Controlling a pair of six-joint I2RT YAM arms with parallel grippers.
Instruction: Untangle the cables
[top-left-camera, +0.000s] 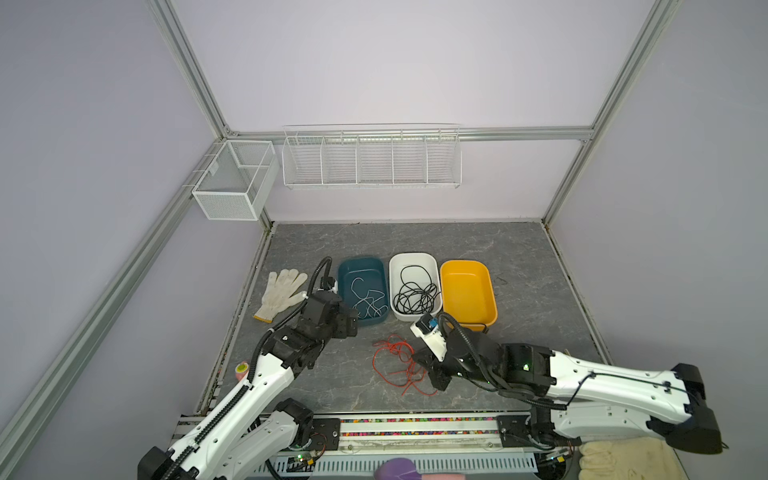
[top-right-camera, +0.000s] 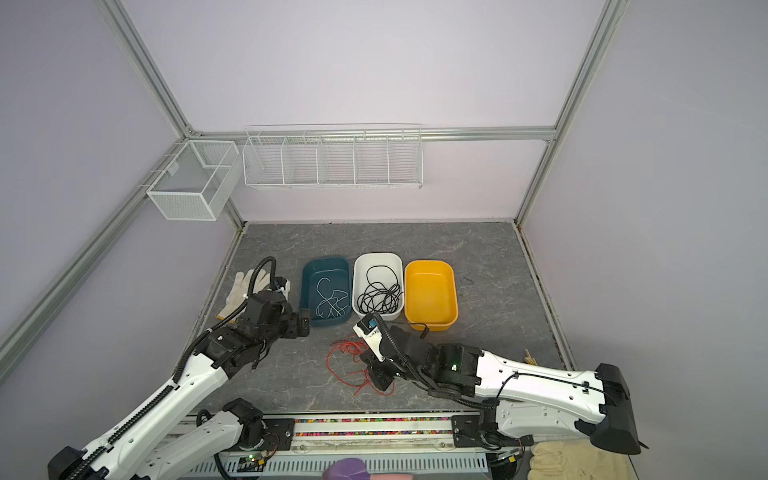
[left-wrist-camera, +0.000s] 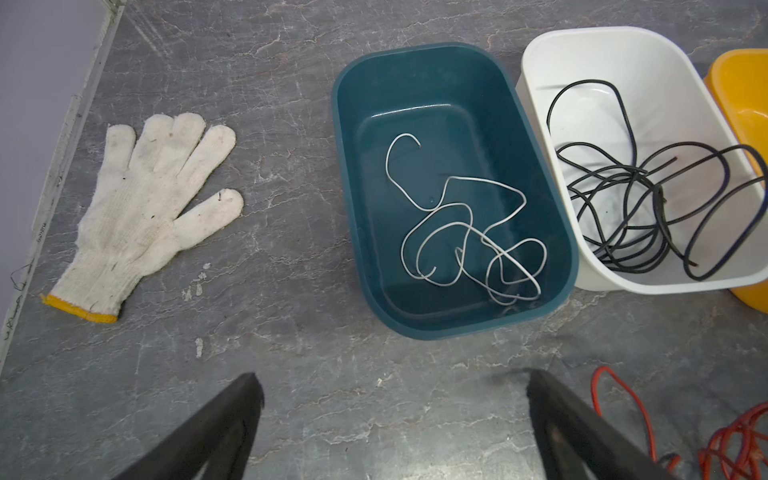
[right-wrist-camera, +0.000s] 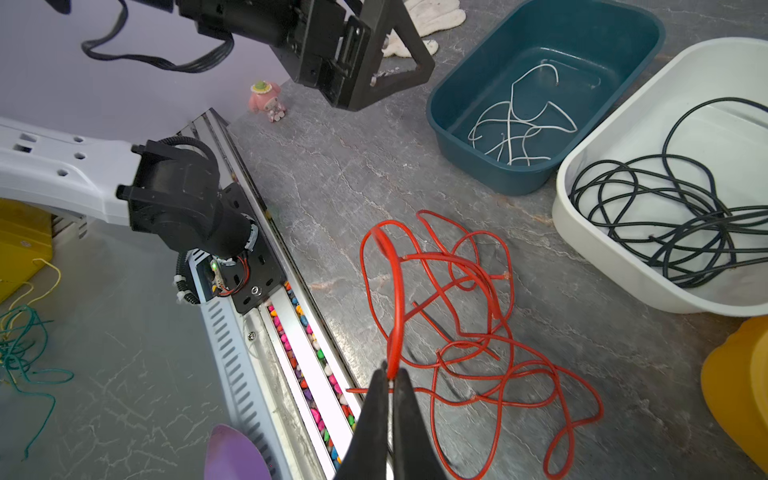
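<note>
A tangle of red cables (top-left-camera: 397, 365) (right-wrist-camera: 461, 307) lies on the grey table in front of the bins. My right gripper (right-wrist-camera: 391, 376) is shut on one red strand, which rises from the jaws in a loop above the tangle. A thin white cable (left-wrist-camera: 465, 232) curls in the teal bin (left-wrist-camera: 353, 174). Black cables (left-wrist-camera: 631, 208) are coiled in the white bin (left-wrist-camera: 540, 70). My left gripper (left-wrist-camera: 394, 380) hovers wide open over bare table just before the teal bin, with nothing between its fingers.
An empty yellow bin (top-left-camera: 467, 291) stands right of the white bin. A white work glove (top-left-camera: 282, 291) lies left of the teal bin. A pink figurine (right-wrist-camera: 266, 99) sits at the table's front left, by the rail of coloured beads (top-left-camera: 415, 426).
</note>
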